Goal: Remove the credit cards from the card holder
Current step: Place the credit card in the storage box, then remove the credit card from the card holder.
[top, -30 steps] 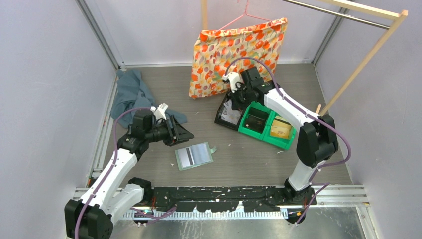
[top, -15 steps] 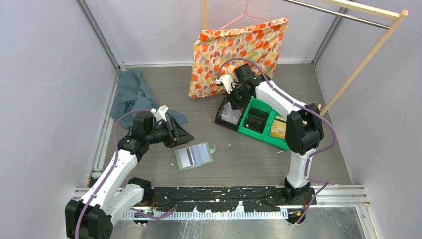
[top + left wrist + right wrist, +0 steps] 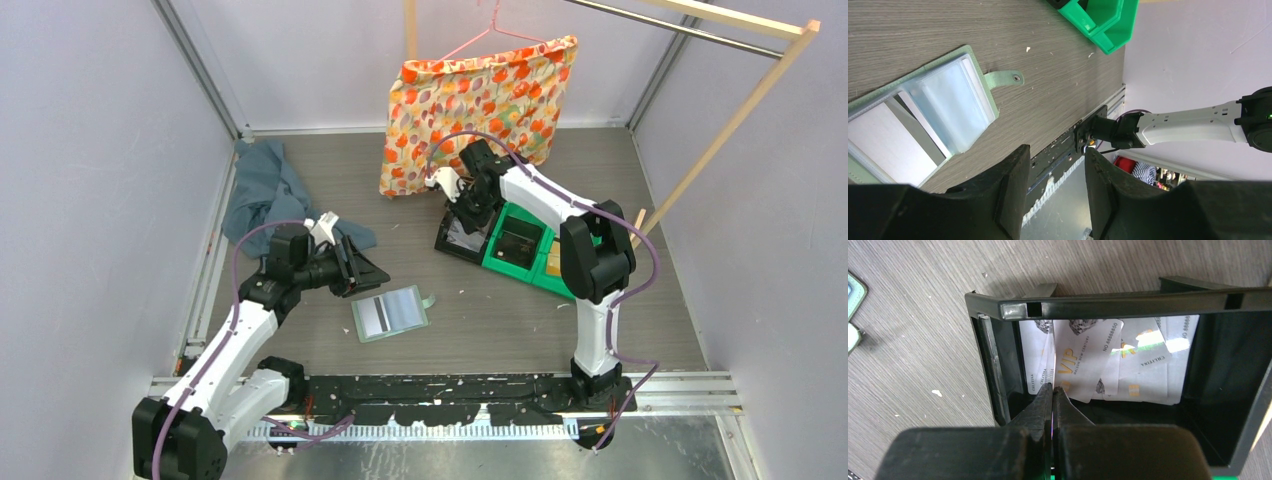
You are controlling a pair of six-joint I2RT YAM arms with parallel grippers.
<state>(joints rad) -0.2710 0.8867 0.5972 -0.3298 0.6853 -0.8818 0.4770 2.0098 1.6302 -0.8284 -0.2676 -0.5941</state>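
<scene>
Top view: the card holder lies open and flat on the counter, near the front edge and just ahead of the left arm. A striped card shows in its left half, so I judge the task unfinished. The left end effector hangs just beside the holder's far-left corner, apart from it. The right end effector is well away, over a black bin that stands against the green bins.

Left wrist view: the fingers are spread with nothing between them. Below them the holder shows a pale green border, clear glossy pockets, a white card with a dark band under the plastic, and a strap tab with a snap stud lying flat to one side.

Right wrist view: the jaws are pressed together, pinching what looks like a held card seen edge-on, upright over the bin's near-left part. Several whitish credit cards lie overlapping on the bin floor, one lettered VIP in gold.

The step in hand looks like dropping this card into the bin, so the next move calls for parting the right jaws. After that the striped card needs sliding out of a snug pocket, and the light holder may skid unless it is pinned
</scene>
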